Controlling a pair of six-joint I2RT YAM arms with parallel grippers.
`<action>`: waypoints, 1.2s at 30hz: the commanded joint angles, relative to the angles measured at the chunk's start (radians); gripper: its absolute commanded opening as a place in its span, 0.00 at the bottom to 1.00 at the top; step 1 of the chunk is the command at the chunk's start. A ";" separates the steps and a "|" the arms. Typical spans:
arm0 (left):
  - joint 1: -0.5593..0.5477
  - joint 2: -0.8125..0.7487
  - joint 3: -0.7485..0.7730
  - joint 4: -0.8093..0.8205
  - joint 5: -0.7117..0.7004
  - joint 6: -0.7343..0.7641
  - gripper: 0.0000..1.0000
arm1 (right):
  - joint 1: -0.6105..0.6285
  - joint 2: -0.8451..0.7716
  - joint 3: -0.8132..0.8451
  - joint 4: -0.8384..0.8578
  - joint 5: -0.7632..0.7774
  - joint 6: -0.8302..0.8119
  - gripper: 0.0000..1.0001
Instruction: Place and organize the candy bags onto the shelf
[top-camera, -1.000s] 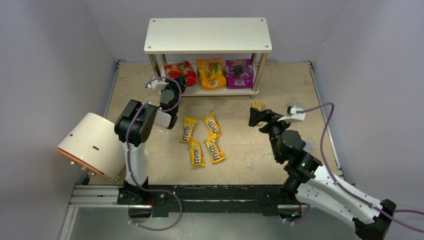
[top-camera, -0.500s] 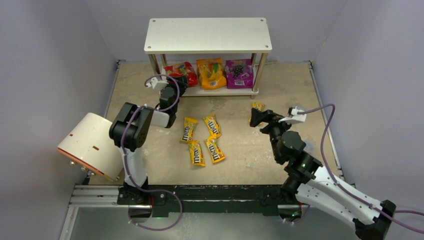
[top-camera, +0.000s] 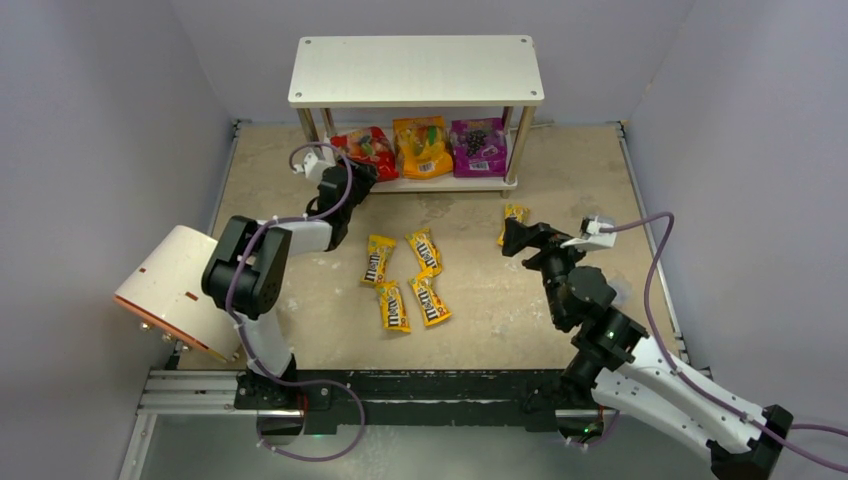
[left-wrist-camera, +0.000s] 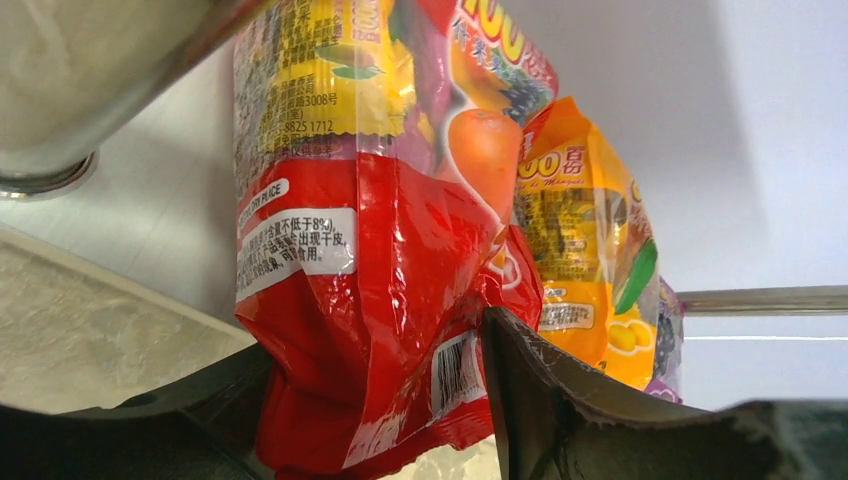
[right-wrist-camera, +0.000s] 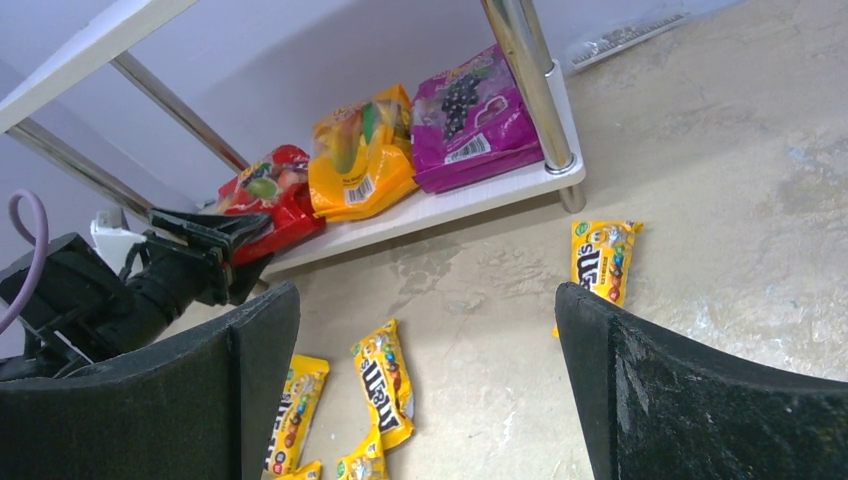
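The shelf (top-camera: 415, 70) stands at the back. On its lower board lean the red pouch (top-camera: 368, 145), the orange pouch (top-camera: 422, 145) and the purple pouch (top-camera: 478, 145). My left gripper (top-camera: 358, 175) is at the lower board's left front, opening around the bottom edge of the red pouch (left-wrist-camera: 350, 300), which is crumpled between the fingers. Several yellow M&M's packets (top-camera: 405, 280) lie on the floor in the middle. One more packet (top-camera: 515, 213) lies apart to the right. My right gripper (top-camera: 515, 237) hovers open and empty just in front of that packet (right-wrist-camera: 600, 258).
A white-and-orange cylinder (top-camera: 180, 290) lies at the left beside the left arm's base. Grey walls close in both sides and the back. A silver shelf post (right-wrist-camera: 530, 90) stands near the purple pouch (right-wrist-camera: 470, 120).
My left arm has lowered its gripper slightly, still at the red pouch. My right gripper has hardly moved.
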 joint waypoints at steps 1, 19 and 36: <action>0.006 -0.056 0.042 -0.082 0.031 -0.012 0.59 | -0.004 -0.008 -0.002 0.040 -0.003 -0.005 0.99; 0.013 -0.183 0.028 -0.263 0.030 0.054 0.94 | -0.003 -0.002 0.004 0.034 -0.061 -0.015 0.99; 0.023 -0.308 -0.115 -0.289 0.183 0.029 0.98 | -0.004 -0.028 -0.008 0.032 -0.056 -0.002 0.99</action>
